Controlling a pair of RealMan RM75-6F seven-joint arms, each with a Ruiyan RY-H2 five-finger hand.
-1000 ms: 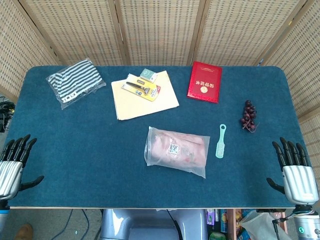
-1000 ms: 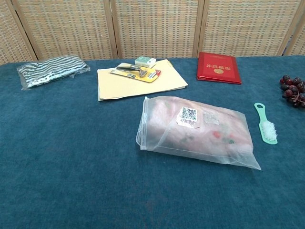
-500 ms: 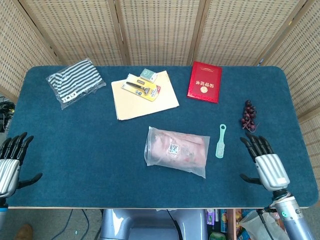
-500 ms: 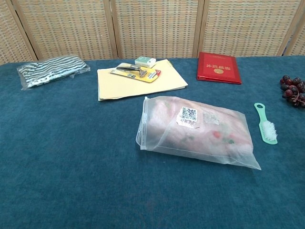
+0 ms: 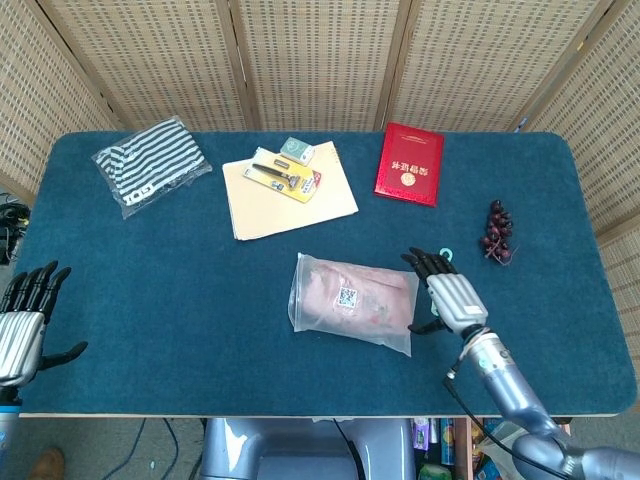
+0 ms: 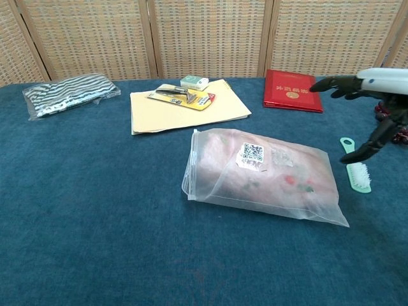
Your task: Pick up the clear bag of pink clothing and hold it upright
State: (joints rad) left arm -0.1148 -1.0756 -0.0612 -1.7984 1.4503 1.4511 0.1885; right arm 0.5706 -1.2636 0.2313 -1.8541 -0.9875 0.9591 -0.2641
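While the left hand waits off the near left corner of the dark teal felt-covered table, it holds nothing, with dark fingers spread upward and thumb out to the side. Toward the far left of that table lies a clear bag of black-and-white striped clothing. Further right sits a pale yellow paper folder with a yellow-carded razor pack lying on it and a small green-and-white box at its far edge.

Near the table's middle, the clear plastic bag of pink clothing lies flat, a white sticker with a QR code on its upper face. Just past its right end hovers the right hand, empty, palm toward the table, fingers spread and pointing away from the robot, thumb reaching toward the bag's right edge; I cannot tell whether it touches the plastic. In the chest view the same hand hangs above a mint-green plastic brush with white bristles.

Beyond these lie a red booklet with gold characters too small to read, and a bunch of dark purple grapes. Woven wicker screens in pale wooden frames close off the back.
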